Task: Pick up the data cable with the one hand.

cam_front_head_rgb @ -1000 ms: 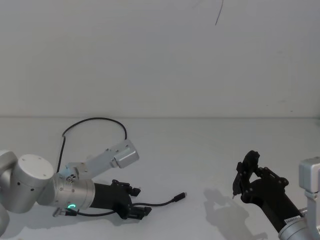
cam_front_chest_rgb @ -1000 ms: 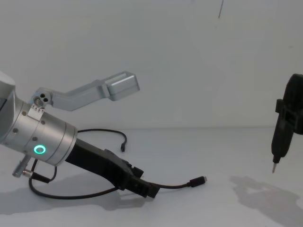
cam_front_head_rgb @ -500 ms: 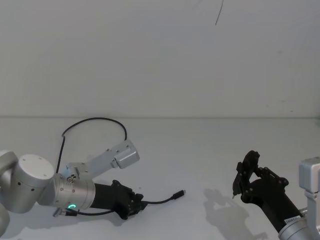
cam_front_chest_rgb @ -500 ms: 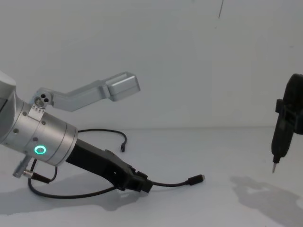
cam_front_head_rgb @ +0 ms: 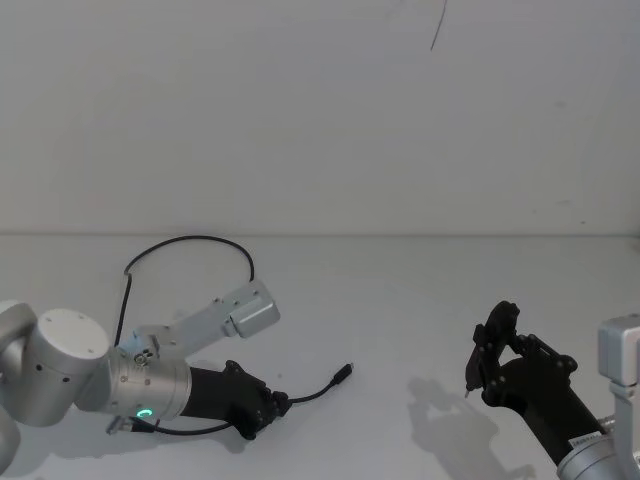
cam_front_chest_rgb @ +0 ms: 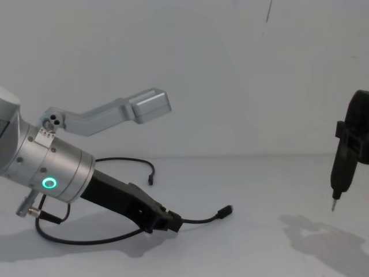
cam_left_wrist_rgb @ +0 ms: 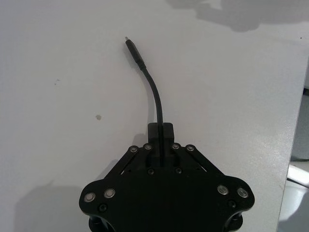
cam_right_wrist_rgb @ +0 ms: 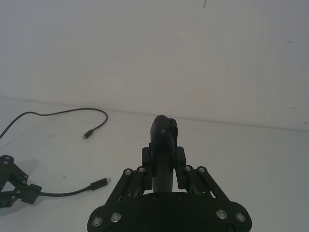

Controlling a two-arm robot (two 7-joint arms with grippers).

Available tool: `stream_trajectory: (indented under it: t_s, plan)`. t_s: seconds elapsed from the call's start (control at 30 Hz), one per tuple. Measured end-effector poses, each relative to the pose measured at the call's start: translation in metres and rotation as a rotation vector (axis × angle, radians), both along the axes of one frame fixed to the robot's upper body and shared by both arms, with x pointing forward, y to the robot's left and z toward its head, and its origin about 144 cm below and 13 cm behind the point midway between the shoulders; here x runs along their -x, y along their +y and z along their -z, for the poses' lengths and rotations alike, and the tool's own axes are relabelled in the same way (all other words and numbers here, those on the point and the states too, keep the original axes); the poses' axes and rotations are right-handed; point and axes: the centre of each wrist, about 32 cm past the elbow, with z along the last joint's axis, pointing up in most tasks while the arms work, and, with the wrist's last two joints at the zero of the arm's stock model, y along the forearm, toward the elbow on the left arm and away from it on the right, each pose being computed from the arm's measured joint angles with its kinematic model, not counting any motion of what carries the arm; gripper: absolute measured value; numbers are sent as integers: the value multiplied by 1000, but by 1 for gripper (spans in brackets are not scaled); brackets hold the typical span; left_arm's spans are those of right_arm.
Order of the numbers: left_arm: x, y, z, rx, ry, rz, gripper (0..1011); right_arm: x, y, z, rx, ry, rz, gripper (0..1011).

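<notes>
The data cable [cam_front_head_rgb: 190,238] is a thin black cord that loops over the white table behind my left arm. Its near stretch [cam_front_chest_rgb: 199,220] runs out of my left gripper [cam_front_head_rgb: 275,403], the one hand with the green ring on its silver wrist. In the left wrist view that gripper [cam_left_wrist_rgb: 161,130] is shut on the cord [cam_left_wrist_rgb: 152,89], a short way behind the metal-tipped plug [cam_left_wrist_rgb: 130,44]. The plug [cam_front_chest_rgb: 228,210] hangs just off the table. The cable's other plug [cam_front_chest_rgb: 151,181] lies on the table behind the arm. My right gripper [cam_front_head_rgb: 497,345] hovers at the right, shut on a slim pen-like tool [cam_right_wrist_rgb: 163,133].
The white table [cam_front_head_rgb: 400,300] is bare between the two arms and meets a plain white wall at the back. A silver camera bracket [cam_front_chest_rgb: 149,106] sticks out above my left wrist. The cable's loose loop [cam_right_wrist_rgb: 63,113] lies at the far left.
My left gripper has shut on the cable. The free plug end has been drawn back toward the gripper and lifted a little off the table. The right arm has not moved.
</notes>
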Motion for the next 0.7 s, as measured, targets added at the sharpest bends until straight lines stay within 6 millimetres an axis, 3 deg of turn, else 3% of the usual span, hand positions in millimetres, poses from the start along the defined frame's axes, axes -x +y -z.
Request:
stream_trajectory:
  t_s: [0.7]
  plan:
    - [2, -2, -4, 44, -75, 190, 42, 2, 3, -19, -117, -70, -66, 263]
